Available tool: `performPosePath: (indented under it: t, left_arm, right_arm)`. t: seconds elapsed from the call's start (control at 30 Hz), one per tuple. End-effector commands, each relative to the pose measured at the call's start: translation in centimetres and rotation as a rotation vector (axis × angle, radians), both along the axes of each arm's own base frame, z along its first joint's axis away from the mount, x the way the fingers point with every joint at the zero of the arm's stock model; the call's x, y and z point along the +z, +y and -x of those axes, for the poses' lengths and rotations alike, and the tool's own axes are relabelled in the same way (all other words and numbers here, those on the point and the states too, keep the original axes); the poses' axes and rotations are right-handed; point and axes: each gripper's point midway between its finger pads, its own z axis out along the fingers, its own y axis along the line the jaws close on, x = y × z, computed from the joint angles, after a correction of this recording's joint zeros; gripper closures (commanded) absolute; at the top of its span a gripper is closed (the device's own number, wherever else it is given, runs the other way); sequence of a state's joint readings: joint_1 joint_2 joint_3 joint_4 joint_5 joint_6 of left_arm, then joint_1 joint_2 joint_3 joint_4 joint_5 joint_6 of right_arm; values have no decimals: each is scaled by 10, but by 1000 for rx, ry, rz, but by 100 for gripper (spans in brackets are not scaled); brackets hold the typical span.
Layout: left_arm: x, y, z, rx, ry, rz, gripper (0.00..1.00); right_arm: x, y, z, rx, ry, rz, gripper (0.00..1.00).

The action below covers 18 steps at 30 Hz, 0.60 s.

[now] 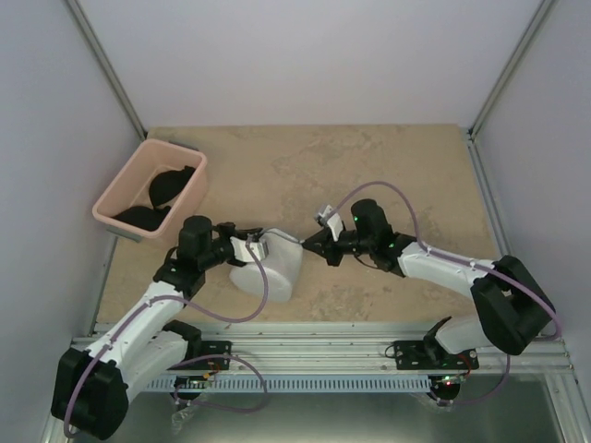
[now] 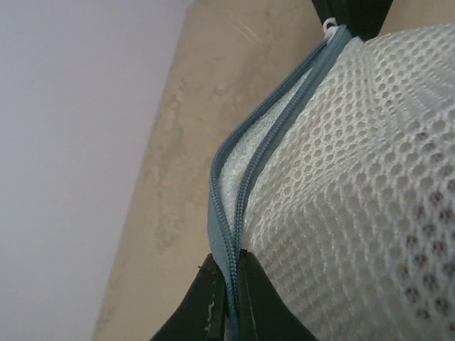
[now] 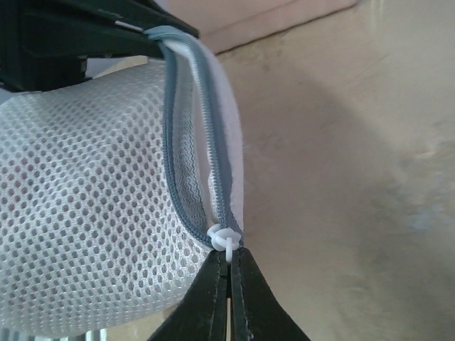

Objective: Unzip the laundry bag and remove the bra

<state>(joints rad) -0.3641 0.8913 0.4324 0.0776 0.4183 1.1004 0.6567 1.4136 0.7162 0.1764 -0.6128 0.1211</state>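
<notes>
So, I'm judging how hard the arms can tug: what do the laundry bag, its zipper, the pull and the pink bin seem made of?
Laundry bag: soft white synthetic-looking mesh, matte, open honeycomb holes.
Zipper: grey-blue woven tape with fine coil teeth, probably nylon.
Pull: white glossy loop, likely plastic.
Pink bin: smooth, rigid-looking walls, probably moulded plastic.

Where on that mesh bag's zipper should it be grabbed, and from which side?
Pinch the small white pull tab, approaching end-on, in line with the zipper: the tab sticks out past the rim, clear of the mesh. The right gripper is closed on it this way, while the left gripper clamps the zipper at the bag's opposite side.
</notes>
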Motion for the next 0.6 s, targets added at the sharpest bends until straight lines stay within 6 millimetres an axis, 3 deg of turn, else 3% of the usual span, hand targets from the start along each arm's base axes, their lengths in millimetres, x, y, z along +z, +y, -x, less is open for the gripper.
performPosePath:
  t: [0.0,0.2,0.3,0.4,0.5,0.57]
  left_arm:
    - [-47,21,20,24,163,-110,100]
    - [-39,19,25,16,201,-89,100]
    - [-28,16,34,-23,234,-97,67]
    - [-18,11,58,-119,303,-106,35]
    - [-2,3,80,-188,388,-53,21]
    - [9,-2,84,-188,436,7,17]
  right_arm:
    - [13,12,5,-17,-64,-36,100]
    - [25,22,2,-12,-82,-45,99]
    - [38,25,-4,-20,-112,-51,100]
    - [52,31,-4,-20,-138,-60,100]
    - [65,40,5,-2,-154,-73,100]
    - [73,46,9,-2,-168,-80,99]
